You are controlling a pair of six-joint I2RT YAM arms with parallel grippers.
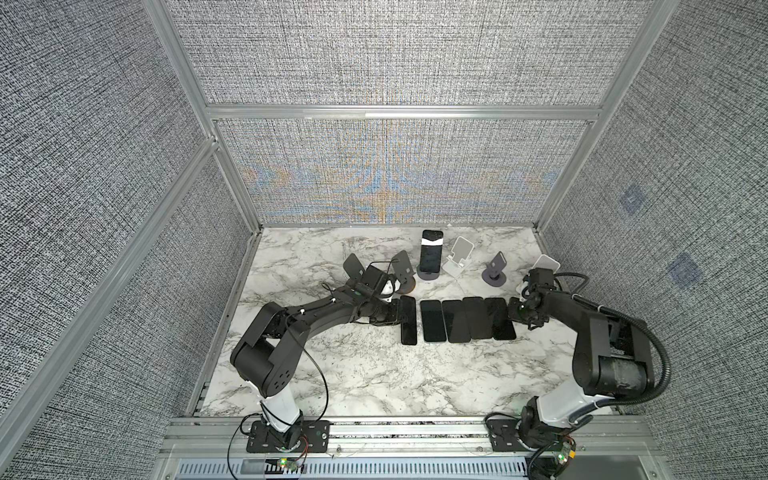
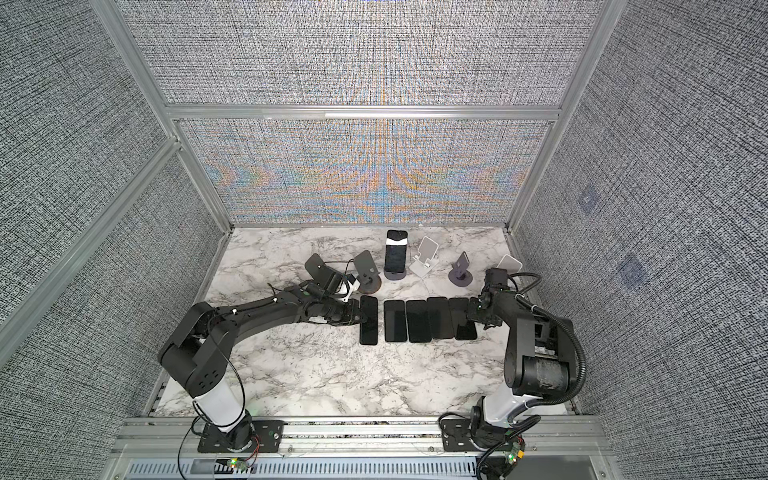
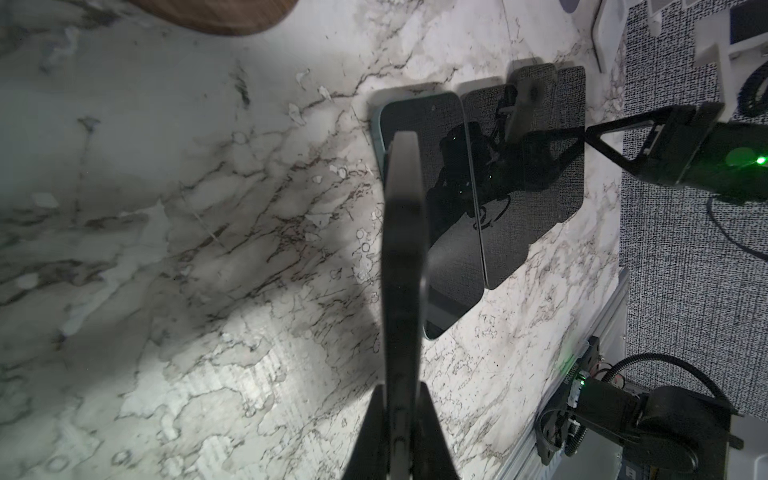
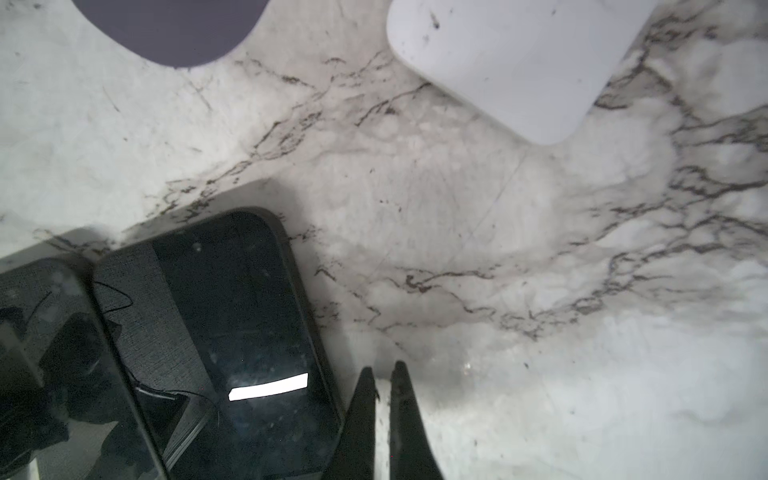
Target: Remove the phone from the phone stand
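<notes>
A dark phone with a white band near its top leans upright in a dark round-based phone stand at the back of the marble table. My left gripper is shut on another dark phone, held tilted above the table at the left end of a row of flat phones; the wrist view shows it edge-on between the jaws. My right gripper sits low at the row's right end, its fingers a narrow gap apart with only marble between them, beside the last phone.
Several dark phones lie side by side in the middle of the table. Empty stands line the back: two black ones, a white one, a grey-purple one and a white one close to my right wrist.
</notes>
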